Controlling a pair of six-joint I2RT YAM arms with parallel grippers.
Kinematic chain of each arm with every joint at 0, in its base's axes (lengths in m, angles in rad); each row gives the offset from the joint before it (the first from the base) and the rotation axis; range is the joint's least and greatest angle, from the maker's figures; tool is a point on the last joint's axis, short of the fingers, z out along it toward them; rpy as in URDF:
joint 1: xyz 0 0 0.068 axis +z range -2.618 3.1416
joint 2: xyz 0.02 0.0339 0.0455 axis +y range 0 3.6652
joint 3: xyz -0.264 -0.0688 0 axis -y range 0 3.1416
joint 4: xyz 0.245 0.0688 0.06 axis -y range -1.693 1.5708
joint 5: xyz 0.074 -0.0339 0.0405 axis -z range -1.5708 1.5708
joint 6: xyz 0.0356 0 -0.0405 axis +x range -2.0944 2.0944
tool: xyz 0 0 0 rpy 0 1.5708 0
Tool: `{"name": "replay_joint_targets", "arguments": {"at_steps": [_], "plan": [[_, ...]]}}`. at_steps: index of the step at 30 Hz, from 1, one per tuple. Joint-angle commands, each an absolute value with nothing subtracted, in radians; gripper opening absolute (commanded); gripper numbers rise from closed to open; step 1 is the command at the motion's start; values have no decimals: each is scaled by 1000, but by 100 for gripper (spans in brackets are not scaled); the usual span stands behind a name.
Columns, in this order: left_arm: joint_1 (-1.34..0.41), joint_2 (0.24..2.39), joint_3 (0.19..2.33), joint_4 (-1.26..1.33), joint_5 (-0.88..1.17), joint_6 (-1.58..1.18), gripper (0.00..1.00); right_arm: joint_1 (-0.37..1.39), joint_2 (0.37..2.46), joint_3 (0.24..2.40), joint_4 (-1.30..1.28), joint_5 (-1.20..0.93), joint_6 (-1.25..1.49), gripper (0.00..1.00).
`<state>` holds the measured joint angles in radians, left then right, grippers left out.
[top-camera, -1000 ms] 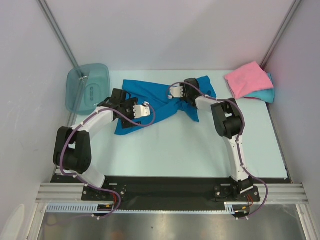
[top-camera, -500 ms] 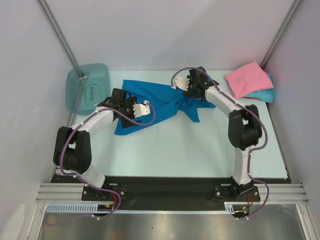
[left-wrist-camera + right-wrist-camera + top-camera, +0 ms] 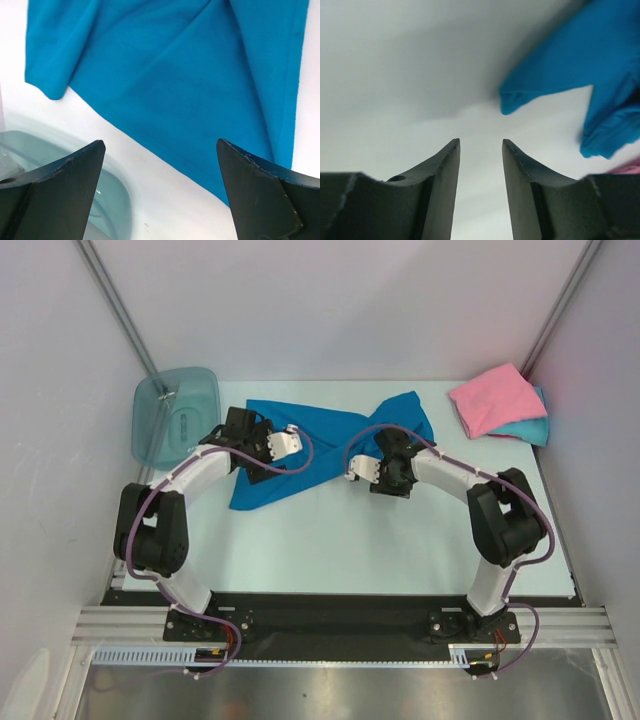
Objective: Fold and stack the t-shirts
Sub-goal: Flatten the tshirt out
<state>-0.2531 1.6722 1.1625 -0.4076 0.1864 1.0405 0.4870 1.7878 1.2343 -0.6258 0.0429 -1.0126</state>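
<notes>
The deep blue t-shirt lies rumpled and spread across the back middle of the table; it also shows in the left wrist view and the right wrist view. My left gripper hovers wide open and empty over the shirt's left edge. My right gripper is open and empty over bare table, just in front of the shirt's right part. The pink t-shirt lies folded on top of the turquoise t-shirt at the back right corner.
The translucent teal bin sits at the back left, close to my left gripper, and its rim shows in the left wrist view. White enclosure walls stand on three sides. A strip of pink shows at the right edge of the right wrist view.
My right arm has swung from the back of the table toward the front, and the shirt's right part now lies bunched behind it. My left gripper has shifted back toward the bin.
</notes>
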Motion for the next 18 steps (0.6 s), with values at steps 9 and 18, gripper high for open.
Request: {"name": "replay_joint_targets", "arguments": {"at_steps": [9,18], "plan": [[-259,1660,1204,-368,183,973,100,500,1873,1261,-503,43,-934,41],[-275,1666,1203,-348,169,969,100,517,1979,1267,-292,167,-900,36]]}}
